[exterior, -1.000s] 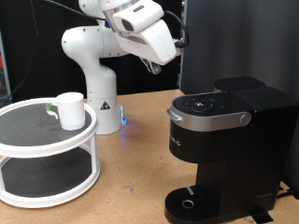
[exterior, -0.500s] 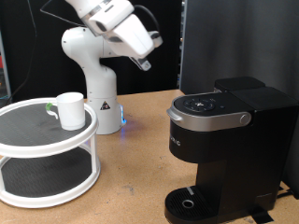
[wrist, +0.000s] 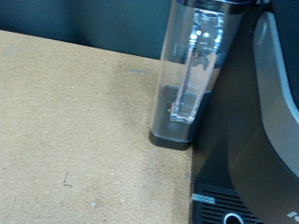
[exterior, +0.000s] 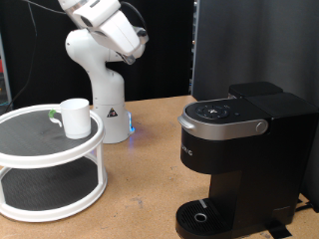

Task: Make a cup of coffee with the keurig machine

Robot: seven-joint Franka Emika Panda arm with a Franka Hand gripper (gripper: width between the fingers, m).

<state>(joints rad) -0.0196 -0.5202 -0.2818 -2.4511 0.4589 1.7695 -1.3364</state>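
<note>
The white arm [exterior: 96,60] is raised high at far left, its gripper [exterior: 137,52] tilted down-right (finger state unclear).

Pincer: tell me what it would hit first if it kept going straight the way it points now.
Judging by the wrist view, the line runs down to the bare tabletop, close beside the keurig machine and its clear water tank. Depth is uncertain. The pincer hangs high, holding nothing visible.

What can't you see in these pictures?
- Gripper: in the exterior view its tip is small and dark against the background, so open or shut is unclear; the wrist view shows no jaws.
- Cup: its inside is hidden by its own wall.
- Coffee machine: cut off by the exterior view's right edge.
- Water tank: top cut off in the wrist view.
</note>
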